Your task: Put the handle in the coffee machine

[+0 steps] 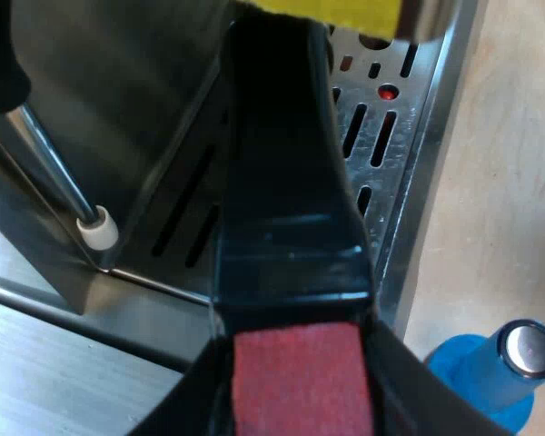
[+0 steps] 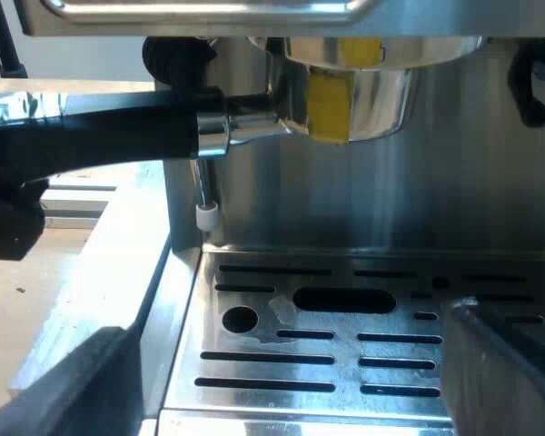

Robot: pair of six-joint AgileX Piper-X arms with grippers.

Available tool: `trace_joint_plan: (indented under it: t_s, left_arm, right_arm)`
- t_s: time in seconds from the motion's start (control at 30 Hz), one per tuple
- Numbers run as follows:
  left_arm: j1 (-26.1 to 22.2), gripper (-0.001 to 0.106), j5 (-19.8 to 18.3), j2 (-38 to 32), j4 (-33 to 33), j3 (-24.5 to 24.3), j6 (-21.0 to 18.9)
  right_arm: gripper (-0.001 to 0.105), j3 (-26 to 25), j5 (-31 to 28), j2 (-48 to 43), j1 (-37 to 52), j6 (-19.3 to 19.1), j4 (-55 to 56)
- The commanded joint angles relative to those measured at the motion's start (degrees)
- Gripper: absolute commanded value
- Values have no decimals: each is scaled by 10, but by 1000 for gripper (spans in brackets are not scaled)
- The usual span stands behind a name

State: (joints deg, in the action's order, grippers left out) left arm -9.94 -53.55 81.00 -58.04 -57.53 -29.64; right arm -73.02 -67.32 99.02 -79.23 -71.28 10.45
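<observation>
Black is the handle (image 1: 282, 182) that runs through the left wrist view. Its red end (image 1: 295, 377) is close to the camera. The left gripper (image 1: 300, 409) has its jaws clenched on the handle there, with one dark jaw on each side of the red. The other end of the handle goes up to a bit of yellow tape (image 1: 327, 18) at the machine (image 1: 118, 100). Under the handle is the shiny drip tray (image 1: 386, 145), with long slots and one small red dot (image 1: 388, 92). Beside the handle a thin steel wand (image 1: 50, 165) comes down by the machine's dark wall and ends in a white tip (image 1: 97, 229). Next to the tray is the pale wooden surface (image 1: 513, 182). A blue tamper (image 1: 486, 372) with a silver top stands on it, just beside the tray's corner and apart from the handle.

The right wrist view looks at the machine's front. The metal holder (image 2: 381, 91) sits up under the machine, over the drip tray, with the yellow tape on its front. I cannot tell if it is locked in. The black handle sticks out level from the holder. The wand hangs just below the spot where the black meets the metal, and its white tip is above the tray's edge. The right gripper (image 2: 286, 327) is low in front of the tray. Its jaws are released, wide apart, and hold nothing.
</observation>
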Motion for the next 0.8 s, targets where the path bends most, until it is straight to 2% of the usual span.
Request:
trace_joint_plan:
  t_s: [0.03,0.4,0.8]
  left_arm:
    - [2,0,-126,-22,-28,-8,29]
    - [2,0,-134,-22,-54,-8,31]
    - [2,0,-143,-22,-33,-8,32]
  right_arm:
    - [70,-1,-5,-3,3,-9,0]
    - [70,-1,-5,-3,3,-9,0]
    - [70,-1,-5,-3,3,-9,0]
